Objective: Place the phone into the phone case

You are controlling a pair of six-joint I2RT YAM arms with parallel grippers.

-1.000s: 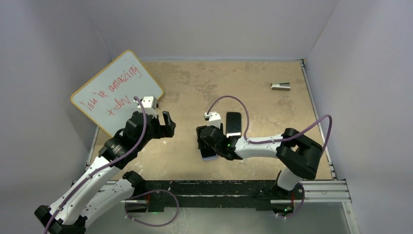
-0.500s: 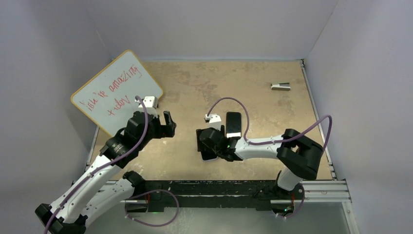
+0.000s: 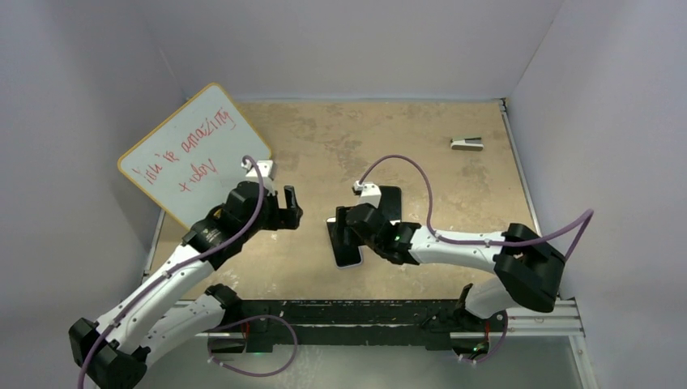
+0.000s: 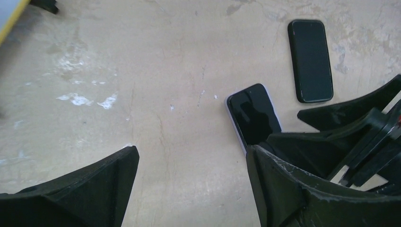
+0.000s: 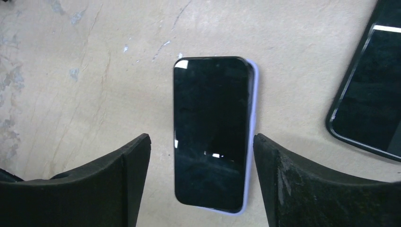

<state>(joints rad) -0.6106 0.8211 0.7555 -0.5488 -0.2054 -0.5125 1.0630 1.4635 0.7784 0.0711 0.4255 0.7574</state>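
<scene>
Tan, scuffed table (image 5: 71, 56) inside pale walls: that is your workspace. You have the glossy black rectangular phone (image 5: 210, 137) lying face up on the thin pale lavender phone case (image 5: 254, 109), but not squarely. The case shows as a rim along one long side and round one end only, so I judge the phone rests skewed on the shell rather than pressed home.

Your right gripper (image 5: 199, 142) hangs directly over the phone with its jaws spread wide, one finger to either side. It appears clear of both phone and case, and it holds nothing. That stance suits nudging or pressing the phone into the shell.

Your left gripper (image 4: 191, 156) is likewise spread and empty, and it hangs well above the table, off to the left of the phone, not down where it could brace the case.

A second black slab (image 5: 369, 94) with a pale end strip lies just beside the case, apart from it. Do not mistake it for the phone. Seating is not yet confirmed.
</scene>
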